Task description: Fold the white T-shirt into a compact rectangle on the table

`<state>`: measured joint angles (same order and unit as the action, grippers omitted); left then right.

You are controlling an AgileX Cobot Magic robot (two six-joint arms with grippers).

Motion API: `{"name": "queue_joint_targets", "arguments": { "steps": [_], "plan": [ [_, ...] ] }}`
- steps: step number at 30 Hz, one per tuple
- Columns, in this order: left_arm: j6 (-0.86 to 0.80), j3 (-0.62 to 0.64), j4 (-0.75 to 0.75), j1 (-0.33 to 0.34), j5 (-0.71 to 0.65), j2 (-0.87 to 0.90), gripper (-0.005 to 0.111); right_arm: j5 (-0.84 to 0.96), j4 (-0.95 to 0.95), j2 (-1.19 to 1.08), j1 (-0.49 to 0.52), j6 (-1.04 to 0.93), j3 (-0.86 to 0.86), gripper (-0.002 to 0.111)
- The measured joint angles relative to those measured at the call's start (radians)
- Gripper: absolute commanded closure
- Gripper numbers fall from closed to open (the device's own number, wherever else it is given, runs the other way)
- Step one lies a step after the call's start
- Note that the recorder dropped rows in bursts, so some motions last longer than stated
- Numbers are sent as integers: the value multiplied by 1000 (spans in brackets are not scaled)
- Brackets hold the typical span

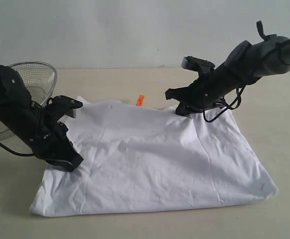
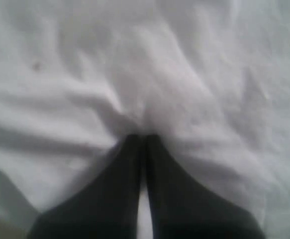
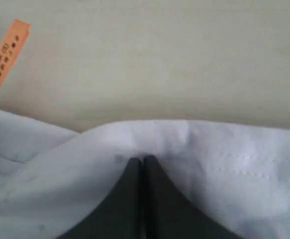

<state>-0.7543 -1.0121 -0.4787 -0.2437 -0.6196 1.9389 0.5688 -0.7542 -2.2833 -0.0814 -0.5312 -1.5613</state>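
Observation:
The white T-shirt (image 1: 154, 164) lies spread and partly folded on the table (image 1: 135, 79), its orange neck tag (image 1: 140, 100) poking out at the far edge; dark lettering shows on the tag. My left gripper (image 1: 70, 163) is at the shirt's left edge, shut and pinching a fold of the white T-shirt (image 2: 149, 99). My right gripper (image 1: 182, 110) is at the far edge, right of the tag, shut on the hem of the white T-shirt (image 3: 224, 164). The orange tag (image 3: 4, 60) hangs over the bare table (image 3: 159, 64) in the right wrist view.
A wire mesh basket (image 1: 35, 79) stands at the back left behind my left arm. A pale wall rises behind the table. Bare tabletop surrounds the shirt on the right and in front.

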Motion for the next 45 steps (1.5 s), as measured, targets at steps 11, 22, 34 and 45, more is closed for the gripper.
{"name": "queue_joint_targets", "arguments": {
  "steps": [11,22,34,45],
  "plan": [
    [-2,0,0,0,0,0,102,-204,82,-14,-3,125,-1,109],
    [-4,0,-5,0,-18,0,102,-242,101,64,31,166,-1,109],
    [-2,0,-20,0,-52,-44,102,22,121,218,158,166,-1,109],
    [-2,0,-141,0,-175,-274,102,305,115,492,259,163,285,107]
  ]
}}
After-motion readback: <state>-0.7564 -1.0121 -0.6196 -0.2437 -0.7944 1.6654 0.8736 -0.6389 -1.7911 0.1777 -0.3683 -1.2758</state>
